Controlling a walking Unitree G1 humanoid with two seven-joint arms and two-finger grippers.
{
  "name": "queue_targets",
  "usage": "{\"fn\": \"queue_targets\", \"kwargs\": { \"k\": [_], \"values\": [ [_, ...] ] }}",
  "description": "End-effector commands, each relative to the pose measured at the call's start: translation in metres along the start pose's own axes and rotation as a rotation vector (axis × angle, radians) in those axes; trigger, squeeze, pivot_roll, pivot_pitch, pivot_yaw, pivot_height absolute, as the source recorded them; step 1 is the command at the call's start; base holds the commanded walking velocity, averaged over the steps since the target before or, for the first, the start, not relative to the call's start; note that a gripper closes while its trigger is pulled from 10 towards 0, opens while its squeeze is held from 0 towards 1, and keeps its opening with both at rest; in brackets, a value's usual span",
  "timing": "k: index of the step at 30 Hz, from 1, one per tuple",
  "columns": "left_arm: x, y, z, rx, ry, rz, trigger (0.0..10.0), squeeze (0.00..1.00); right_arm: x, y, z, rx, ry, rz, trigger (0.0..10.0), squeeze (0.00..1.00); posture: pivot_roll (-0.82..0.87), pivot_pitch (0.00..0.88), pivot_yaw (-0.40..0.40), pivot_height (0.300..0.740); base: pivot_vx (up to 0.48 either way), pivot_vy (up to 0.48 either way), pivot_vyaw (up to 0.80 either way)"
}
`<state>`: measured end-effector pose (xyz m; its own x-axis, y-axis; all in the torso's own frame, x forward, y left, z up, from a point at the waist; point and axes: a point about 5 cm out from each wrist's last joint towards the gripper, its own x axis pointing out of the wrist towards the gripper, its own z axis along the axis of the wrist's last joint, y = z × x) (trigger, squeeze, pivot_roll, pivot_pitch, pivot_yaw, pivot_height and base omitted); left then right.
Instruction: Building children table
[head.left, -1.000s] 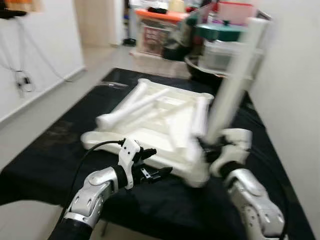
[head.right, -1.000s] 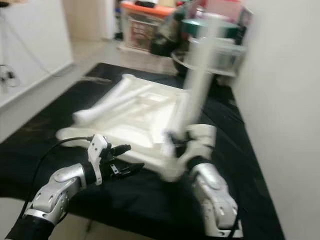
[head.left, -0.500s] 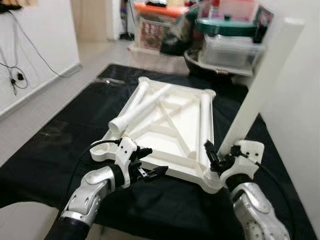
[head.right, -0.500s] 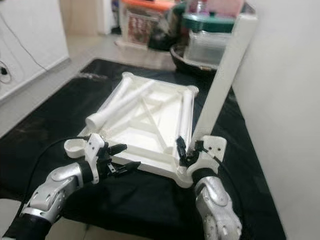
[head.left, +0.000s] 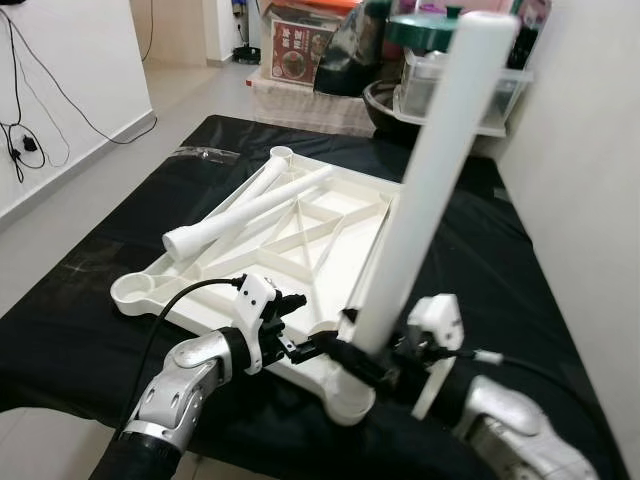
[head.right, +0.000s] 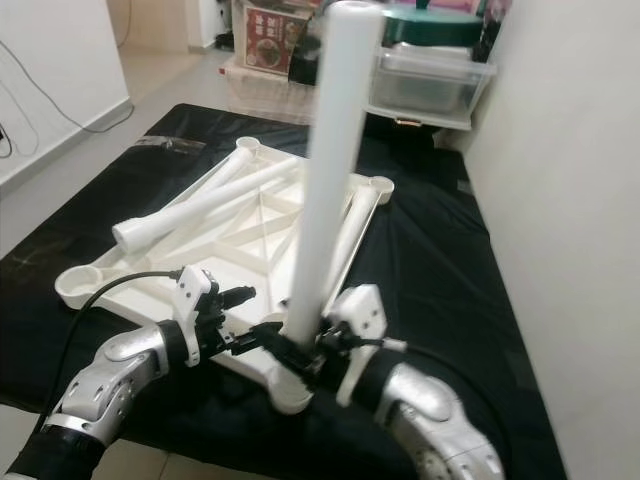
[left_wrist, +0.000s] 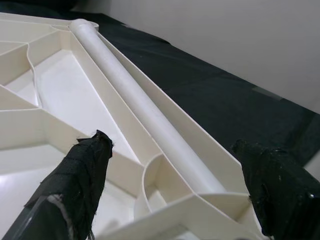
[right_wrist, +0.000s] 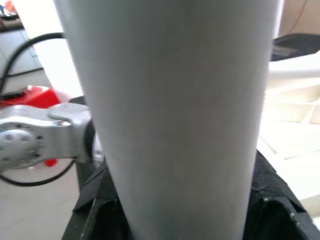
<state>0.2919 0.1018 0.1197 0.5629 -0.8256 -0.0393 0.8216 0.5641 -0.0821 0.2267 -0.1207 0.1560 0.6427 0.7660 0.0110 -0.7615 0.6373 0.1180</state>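
A white plastic tabletop (head.left: 330, 215) lies upside down on a black-covered table (head.left: 490, 250). Two loose white legs (head.left: 250, 210) lie across its far left part, and a third leg (left_wrist: 140, 105) lies along its right rim. My right gripper (head.left: 365, 362) is shut on a fourth white leg (head.left: 430, 170), which stands almost upright with its foot at the near corner socket (head.left: 345, 395). In the right wrist view the leg (right_wrist: 175, 110) sits between the black fingers (right_wrist: 100, 210). My left gripper (head.left: 300, 340) is open at the tabletop's near edge, beside that corner, its fingers (left_wrist: 75, 185) spread wide and holding nothing.
Plastic storage boxes and lidded containers (head.left: 460, 60) crowd the table's far end. A white wall (head.left: 590, 150) runs close along the right side. Tiled floor (head.left: 70, 190) lies to the left, with cables (head.left: 20, 130) hanging on the left wall.
The right gripper has swung the leg from leaning right to nearly upright and carried it left along with the near corner. The left gripper stays at the near edge. The head camera has shifted.
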Motion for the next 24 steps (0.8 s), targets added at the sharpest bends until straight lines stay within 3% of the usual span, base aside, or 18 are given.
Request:
{"fn": "queue_targets", "kwargs": {
  "k": [1, 2, 4, 5, 6, 7, 8, 10, 13, 14, 15, 19, 20, 24],
  "values": [
    [-0.001, -0.002, -0.001, 0.013, 0.004, -0.003, 10.0, 0.0, 0.0, -0.025, -0.021, 0.08, 0.075, -0.261, 0.0, 0.0, 0.14, 0.0, -0.117, 0.74, 0.0, 0.0, 0.0],
    [-0.001, -0.002, -0.001, 0.013, 0.004, -0.003, 10.0, 0.0, 0.0, -0.025, -0.021, 0.08, 0.075, -0.261, 0.0, 0.0, 0.14, 0.0, -0.117, 0.74, 0.0, 0.0, 0.0],
    [0.0, -0.001, -0.001, 0.015, 0.006, -0.005, 10.0, 0.0, -0.011, -0.058, -0.033, 0.16, 0.081, -0.654, 0.0, 0.0, 0.13, 0.0, -0.11, 0.74, 0.0, 0.0, 0.0],
    [0.0, -0.001, -0.001, 0.015, 0.006, -0.005, 10.0, 0.0, -0.011, -0.058, -0.033, 0.16, 0.081, -0.654, 0.0, 0.0, 0.13, 0.0, -0.11, 0.74, 0.0, 0.0, 0.0],
    [0.001, -0.001, 0.0, 0.017, 0.007, -0.008, 10.0, 0.0, -0.024, -0.07, -0.036, 0.205, 0.057, -0.858, 0.0, 0.0, 0.13, 0.0, -0.104, 0.74, 0.0, 0.0, 0.0],
    [0.001, -0.001, 0.0, 0.018, 0.008, -0.01, 10.0, 0.0, -0.032, -0.076, -0.039, 0.232, 0.041, -0.98, 0.0, 0.0, 0.13, 0.0, -0.104, 0.74, 0.0, 0.0, 0.0],
    [0.001, -0.001, 0.0, 0.018, 0.008, -0.01, 10.0, 0.0, -0.032, -0.076, -0.039, 0.232, 0.041, -0.98, 0.0, 0.0, 0.13, 0.0, -0.104, 0.74, 0.0, 0.0, 0.0],
    [0.002, 0.0, 0.0, 0.02, 0.009, -0.014, 10.0, 0.0, -0.043, -0.075, -0.039, 0.243, 0.037, -1.1, 0.0, 0.0, 0.13, 0.0, -0.103, 0.74, 0.0, 0.0, 0.0],
    [0.002, 0.0, 0.001, 0.019, 0.009, -0.013, 10.0, 0.0, -0.043, -0.07, -0.037, 0.215, 0.044, -1.09, 0.0, 0.0, 0.12, 0.0, -0.096, 0.74, 0.0, 0.0, 0.0],
    [0.003, 0.0, 0.0, 0.018, 0.009, -0.014, 10.0, 0.0, -0.039, -0.067, -0.035, 0.19, 0.042, -1.044, 9.1, 0.0, 0.12, 0.0, -0.096, 0.74, 0.0, 0.0, 0.0],
    [0.003, -0.001, -0.001, 0.016, 0.01, -0.017, 10.0, 0.0, -0.037, -0.066, -0.033, 0.158, 0.043, -1.015, 10.0, 0.0, 0.12, 0.0, -0.096, 0.74, 0.0, 0.0, 0.0],
    [0.004, -0.002, -0.001, 0.012, 0.006, -0.017, 10.0, 0.0, -0.027, -0.062, -0.026, 0.105, 0.033, -0.915, 10.0, 0.0, 0.11, 0.0, -0.099, 0.74, 0.0, 0.0, 0.0],
    [0.005, -0.002, 0.0, 0.012, 0.004, -0.014, 10.0, 0.0, -0.024, -0.06, -0.025, 0.103, 0.022, -0.883, 10.0, 1.0, 0.12, 0.0, -0.102, 0.74, 0.0, 0.0, 0.0],
    [0.006, -0.002, 0.0, 0.012, 0.002, -0.012, 10.0, 0.0, -0.021, -0.06, -0.024, 0.104, 0.007, -0.867, 10.0, 1.0, 0.12, 0.0, -0.102, 0.74, 0.0, 0.0, 0.0]
  ]
}}
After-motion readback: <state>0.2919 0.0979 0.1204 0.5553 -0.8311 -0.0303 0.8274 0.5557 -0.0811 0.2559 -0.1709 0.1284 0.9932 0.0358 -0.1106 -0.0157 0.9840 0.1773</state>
